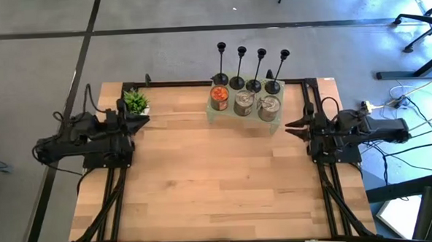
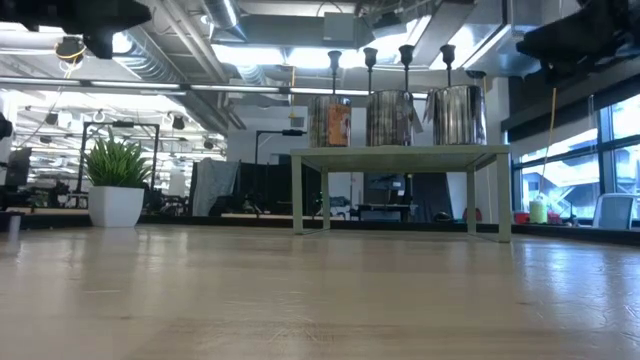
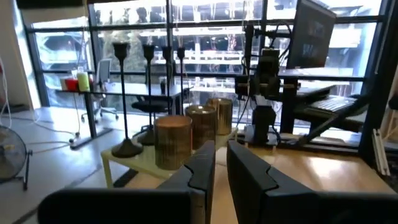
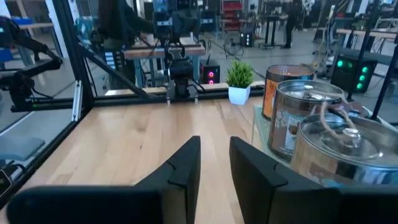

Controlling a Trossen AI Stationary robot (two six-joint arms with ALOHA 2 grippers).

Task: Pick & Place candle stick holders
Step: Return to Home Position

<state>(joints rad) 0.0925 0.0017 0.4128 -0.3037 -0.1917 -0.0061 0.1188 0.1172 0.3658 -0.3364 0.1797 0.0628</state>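
**Item:** four candle stick holders [image 1: 237, 82], black and slim. Each has a round flat base, a thin upright stem and a small cup top.

**Location:** upright in a row along the back of the pale green shelf [image 2: 400, 153] at the table's [image 1: 219, 186] far edge, just behind three candle containers [image 1: 245, 102].

**Handling, as judged:** rigid and probably light. They are tall for their base, so apt to tip, and the smooth stem is likely slippery.

**Best hold:** low on the stem, just above the base, reaching over the containers.

**Left gripper** [image 1: 141, 123]: at the table's left side beside the potted plant [image 1: 135, 101]. It is empty, with fingers narrowly parted.

**Right gripper** [image 1: 289, 127]: at the right side, near the shelf. It is empty, with fingers narrowly parted.
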